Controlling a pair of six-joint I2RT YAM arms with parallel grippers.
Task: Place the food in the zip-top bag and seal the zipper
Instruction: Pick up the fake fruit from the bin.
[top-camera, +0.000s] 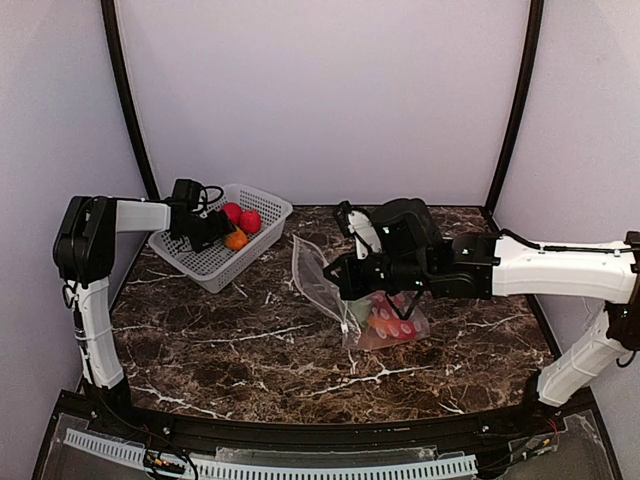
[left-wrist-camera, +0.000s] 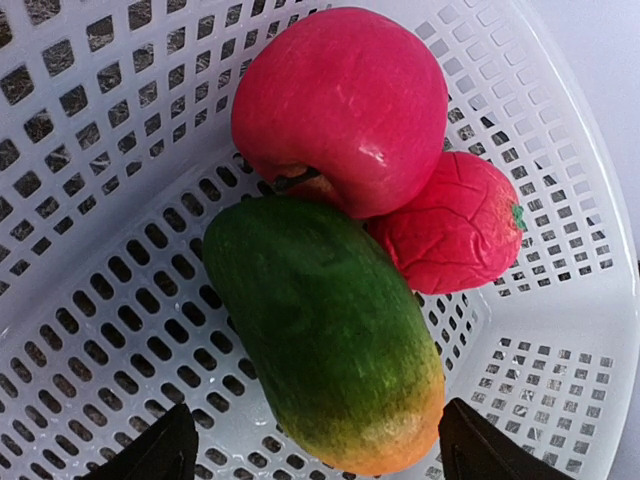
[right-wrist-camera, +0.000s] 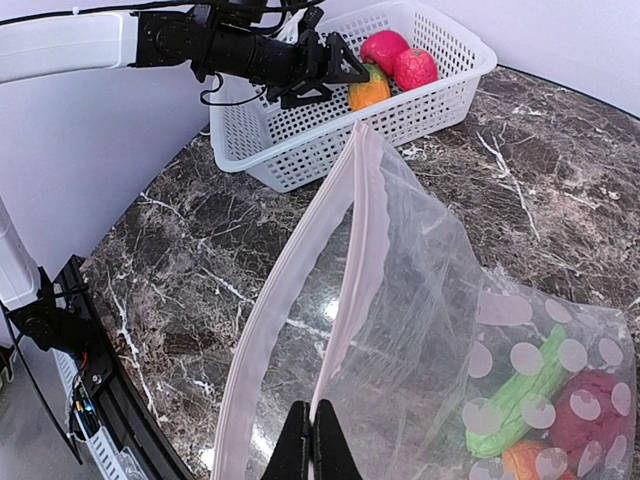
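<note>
The left gripper is hovering over the next fruit while the right gripper is holding the bag open.
The left one is gaping wide astride the green-and-orange fruit in the white basket, with two red fruits touching it. The right one is pinching the bag's pink zipper tight. Some food is lying inside, so loading looks partway done. The next move calls for lowering, closing and carrying the fruit across. Everything is sitting on a dark marbled table, with pale walls around.
</note>
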